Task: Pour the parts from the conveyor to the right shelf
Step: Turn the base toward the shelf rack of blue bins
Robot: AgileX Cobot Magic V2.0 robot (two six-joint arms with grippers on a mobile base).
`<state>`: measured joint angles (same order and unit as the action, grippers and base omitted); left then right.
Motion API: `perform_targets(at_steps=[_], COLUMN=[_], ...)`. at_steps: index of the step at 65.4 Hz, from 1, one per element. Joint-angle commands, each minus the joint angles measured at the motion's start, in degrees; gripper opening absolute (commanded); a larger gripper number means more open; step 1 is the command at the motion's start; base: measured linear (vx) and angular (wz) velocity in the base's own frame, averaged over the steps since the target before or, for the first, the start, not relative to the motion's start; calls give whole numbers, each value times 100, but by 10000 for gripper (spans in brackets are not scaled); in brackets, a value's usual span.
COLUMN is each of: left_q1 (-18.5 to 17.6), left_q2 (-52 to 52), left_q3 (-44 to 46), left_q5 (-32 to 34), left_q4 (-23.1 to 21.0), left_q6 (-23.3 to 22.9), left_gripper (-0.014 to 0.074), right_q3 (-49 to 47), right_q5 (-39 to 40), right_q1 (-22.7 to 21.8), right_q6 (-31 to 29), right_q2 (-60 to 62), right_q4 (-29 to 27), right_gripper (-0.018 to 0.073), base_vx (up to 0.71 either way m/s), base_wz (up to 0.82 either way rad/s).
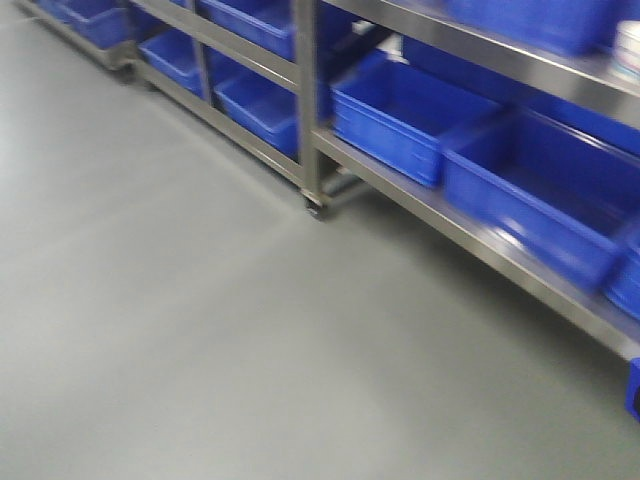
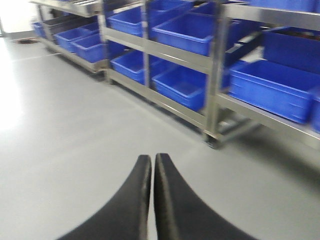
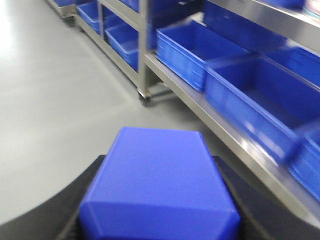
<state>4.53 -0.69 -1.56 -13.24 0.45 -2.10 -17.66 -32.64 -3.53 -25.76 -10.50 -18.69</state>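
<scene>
Right wrist view: right gripper [image 3: 159, 161] pinching the blue block [image 3: 160, 192]. Black fingers [image 3: 60, 215] pressed tight on the block, one on the left side, one on the right side. Block very near, filling the near middle of the view, flat top facing up. Hanging above the grey floor [image 3: 50, 100]. Well apart from the shelf, with the shelf off to the right and farther away.

Left wrist view: left gripper [image 2: 152, 159] holding nothing. Two black fingers [image 2: 135, 205] pressed together, tips touching, only a thin line between them. Curved like two horns, wide at the near end, thin at the far end. Pointing out over the floor, toward the foot of the shelf.

Front view: the right shelf [image 1: 500, 55] along the right side, running from near right to far left. Made of shiny steel, with flat rails and upright posts [image 1: 309, 100]. Big blue bins [image 1: 400, 115] sitting side by side on the low level, more bins on the level above. Open tops on the low ones. Insides of the bins too blurry to tell. A small wheel [image 1: 316, 205] under one post, touching the floor. Floor smooth and grey, a little shiny, filling the left and near part of every view. Everything a bit smeared and soft.
</scene>
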Motion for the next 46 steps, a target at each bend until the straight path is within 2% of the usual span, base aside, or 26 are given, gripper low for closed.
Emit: perform_targets(at_steps=[1,46], left_q1=[-42,-42], left_q2=[-60,-60], left_q3=[113,113], left_q5=[423,423], left_q4=[-45,-45], left_q6=[-49,-49], left_gripper=[-6,-6], right_q3=[-166,-166], right_q5=[424,425], right_q1=[-4,-4], right_q6=[-49,-54], right_q2=[-72,-54], right_q4=[-55,-55], right_gripper=[-1,-1], base_vx=[84,84], base_wz=[54,58])
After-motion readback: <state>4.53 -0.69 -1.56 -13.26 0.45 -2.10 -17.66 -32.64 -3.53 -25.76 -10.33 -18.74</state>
